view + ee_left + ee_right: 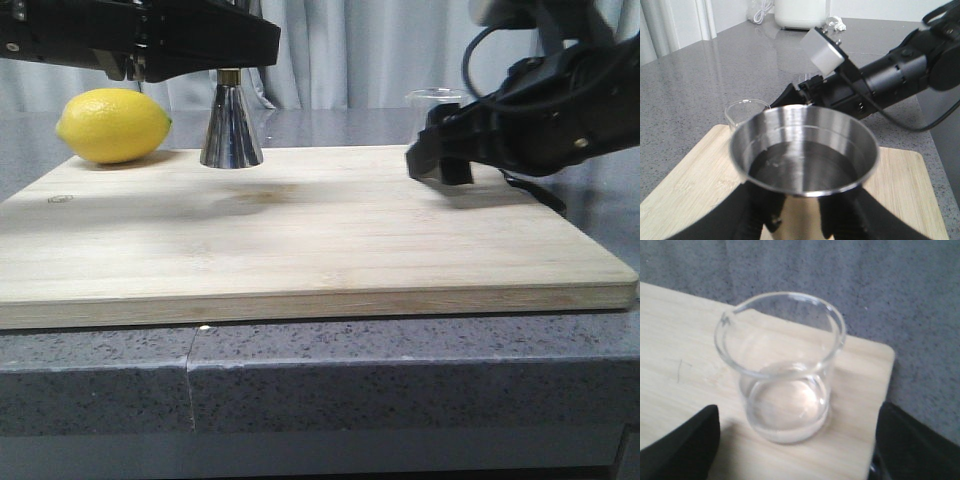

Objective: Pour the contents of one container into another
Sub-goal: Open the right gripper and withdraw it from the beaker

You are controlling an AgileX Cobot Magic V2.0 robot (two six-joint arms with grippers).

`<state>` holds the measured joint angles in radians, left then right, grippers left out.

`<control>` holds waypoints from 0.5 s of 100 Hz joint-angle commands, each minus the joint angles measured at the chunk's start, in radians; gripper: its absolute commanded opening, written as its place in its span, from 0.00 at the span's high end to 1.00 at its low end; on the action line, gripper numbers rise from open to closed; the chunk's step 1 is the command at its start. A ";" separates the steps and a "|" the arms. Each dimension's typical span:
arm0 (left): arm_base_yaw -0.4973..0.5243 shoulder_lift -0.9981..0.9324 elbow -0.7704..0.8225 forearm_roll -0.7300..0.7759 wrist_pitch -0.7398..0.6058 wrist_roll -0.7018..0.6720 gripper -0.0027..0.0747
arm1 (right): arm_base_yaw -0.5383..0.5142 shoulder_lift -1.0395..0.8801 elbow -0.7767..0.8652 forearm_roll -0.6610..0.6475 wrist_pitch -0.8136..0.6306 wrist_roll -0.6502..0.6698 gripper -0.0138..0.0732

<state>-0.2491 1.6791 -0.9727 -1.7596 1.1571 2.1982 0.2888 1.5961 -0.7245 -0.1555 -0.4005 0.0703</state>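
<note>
The steel jigger [231,132] is held up above the back left of the wooden board [320,240], gold band at its waist. My left gripper [231,62] is shut on its upper cone. In the left wrist view the jigger's cup [805,150] holds clear liquid, with the black fingers [752,215] pressed on both sides below the rim. The glass beaker [437,100] stands upright at the board's back right corner. My right gripper [440,160] is just in front of it and open. In the right wrist view the beaker [782,370] holds a little clear liquid and sits between the spread fingertips [687,442], untouched.
A yellow lemon [113,125] lies at the board's back left, beside the jigger. The board rests on a grey speckled counter [400,380]. A white appliance [800,12] stands far back on the counter. The right arm [890,82] reaches in from the right to the beaker.
</note>
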 commanded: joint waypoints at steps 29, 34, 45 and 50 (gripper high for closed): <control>-0.008 -0.048 -0.030 -0.081 0.113 -0.005 0.70 | -0.001 -0.379 -0.025 0.082 0.594 0.006 0.16; -0.008 -0.048 -0.030 -0.081 0.113 -0.005 0.70 | -0.001 -0.426 -0.025 0.101 0.670 0.006 0.16; -0.008 -0.048 -0.030 -0.081 0.113 -0.005 0.70 | -0.001 -0.528 -0.025 0.109 0.775 0.006 0.16; -0.008 -0.048 -0.030 -0.081 0.113 -0.005 0.70 | -0.001 -0.571 -0.025 0.109 0.814 0.006 0.16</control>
<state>-0.2491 1.6791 -0.9727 -1.7596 1.1571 2.1982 0.2888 1.1089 -0.7245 -0.0503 0.3919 0.0745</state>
